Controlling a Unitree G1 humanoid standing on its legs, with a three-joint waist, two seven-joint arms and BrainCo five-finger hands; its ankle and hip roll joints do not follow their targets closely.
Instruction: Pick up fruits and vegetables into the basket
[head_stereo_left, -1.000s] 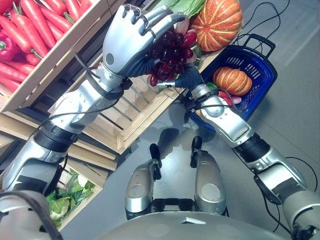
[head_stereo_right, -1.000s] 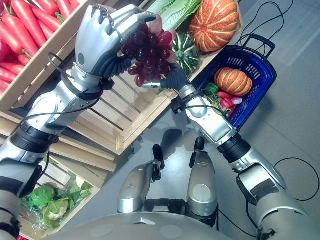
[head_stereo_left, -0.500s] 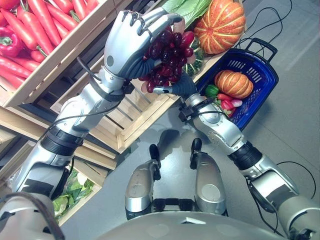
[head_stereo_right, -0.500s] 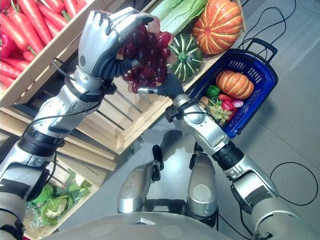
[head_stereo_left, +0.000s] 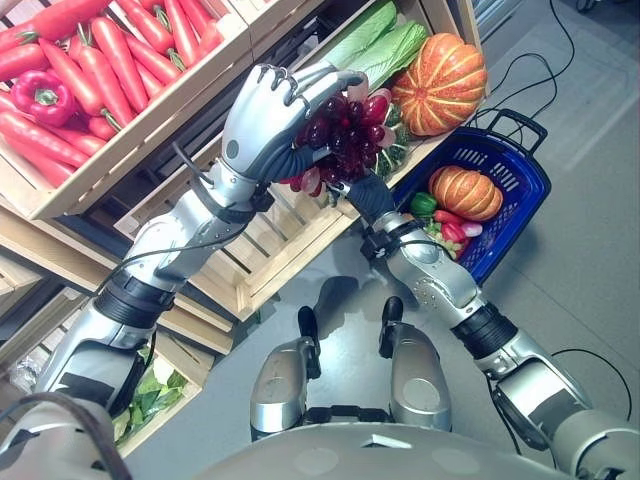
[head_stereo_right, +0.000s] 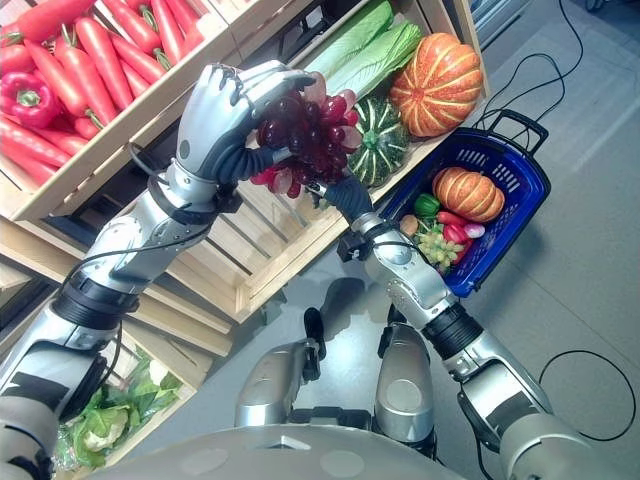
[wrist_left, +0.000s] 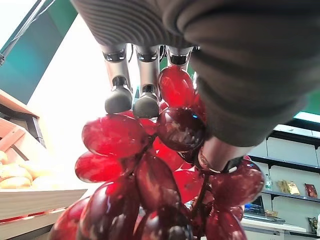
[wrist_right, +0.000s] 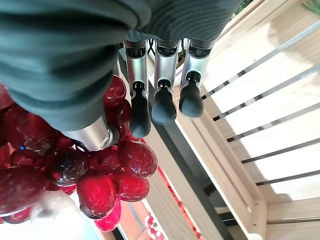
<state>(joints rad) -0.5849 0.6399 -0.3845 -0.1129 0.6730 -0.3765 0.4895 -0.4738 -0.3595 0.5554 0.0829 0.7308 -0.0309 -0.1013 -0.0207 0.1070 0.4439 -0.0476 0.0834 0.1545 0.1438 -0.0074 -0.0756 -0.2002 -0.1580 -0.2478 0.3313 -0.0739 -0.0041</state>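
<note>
- Grapes (head_stereo_right: 305, 135), a dark red bunch, hang near the upper centre of the head views, held up in front of the wooden crates (head_stereo_left: 270, 250).
- Wooden crates run from the upper left down to the lower left; the top one holds red carrots (head_stereo_left: 100, 70) and a red pepper (head_stereo_left: 42, 92).
- Blue basket (head_stereo_left: 525, 185) sits on the grey floor at the right, just beside the crate's corner, with a small orange pumpkin (head_stereo_left: 465, 192) and other small produce inside.
- Large orange pumpkin (head_stereo_left: 440, 84) lies at the upper right of the shelf, next to long green leafy vegetables (head_stereo_left: 385, 50) and a striped green squash (head_stereo_right: 375, 140).
- Left hand (head_stereo_left: 265, 120) comes in from the lower left; its fingers curl over the top of the bunch and grip it.
- Right hand (head_stereo_right: 347, 195) reaches up from the lower right, just below the bunch; its wrist view shows the thumb against the grapes and the fingers (wrist_right: 164, 107) bent loosely beside them, so its hold is partial at best.
</note>
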